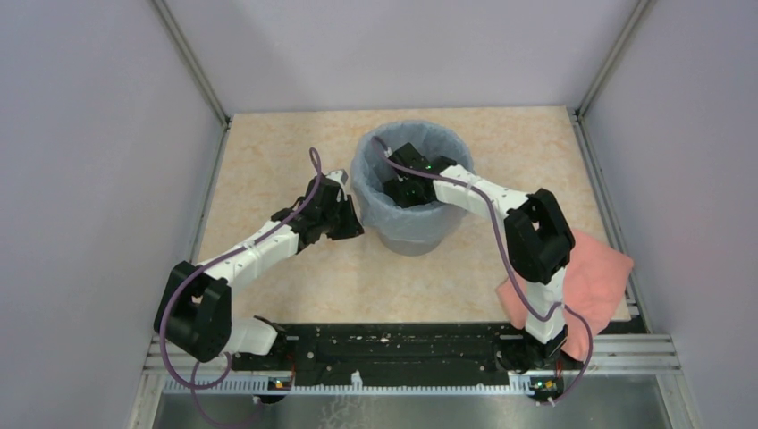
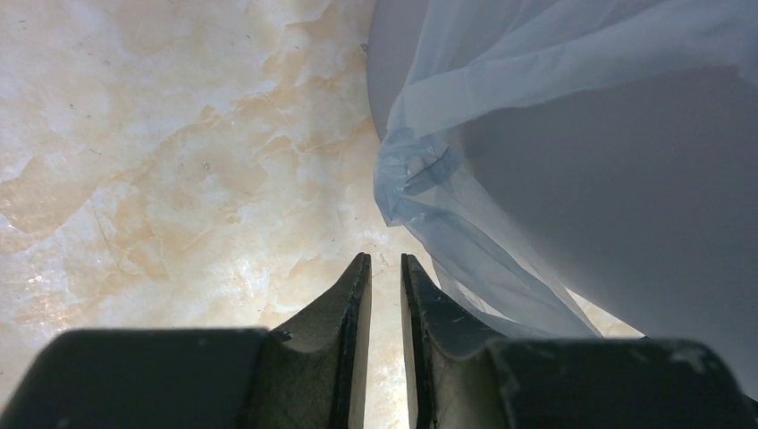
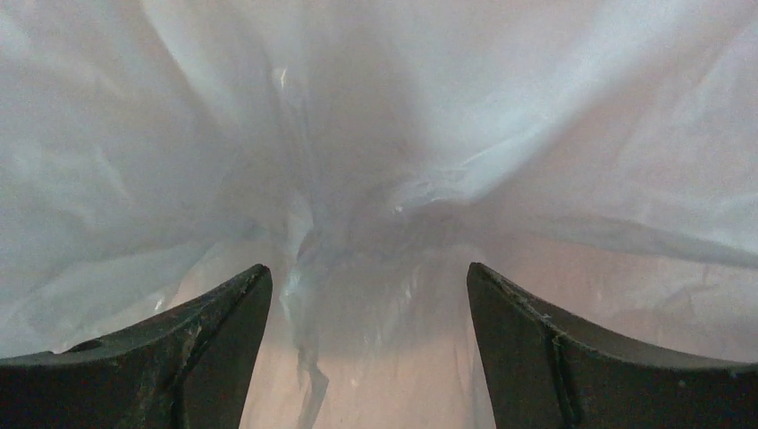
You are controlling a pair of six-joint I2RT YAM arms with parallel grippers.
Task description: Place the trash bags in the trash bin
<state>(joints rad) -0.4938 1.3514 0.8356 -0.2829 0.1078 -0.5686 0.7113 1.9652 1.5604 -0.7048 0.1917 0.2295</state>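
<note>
Looking from the left, I find my left pincer (image 1: 347, 220) low over the marble-patterned table (image 1: 268, 161), just beside the left wall of the grey trash bin (image 1: 413, 239). On its wrist camera the two dark fingers (image 2: 350, 313) are drawn together with only a thin slit between them. Nothing is pinched there, and bare tabletop shows through the slit. Ahead of the tips and a little to their right hangs a bunched fold of the pale blue trash bag (image 2: 429, 179), draped down the outside of the bin wall, near the tips but apart from them.

From overhead, the bag lines the bin, its edge turned over the rim and hanging partway down the outer wall.

My right pincer (image 1: 404, 189) reaches down inside the bin's mouth. Its fingers (image 3: 206, 344) are spread wide, released, gripping nothing. Crinkled plastic fills everything ahead of them, gathered into a pucker just beyond the gap. I cannot tell whether the tips touch it.

Well to the right of that pincer, a salmon-pink cloth (image 1: 597, 279) lies flat on the table, partly hidden under the right arm (image 1: 538, 239).
</note>
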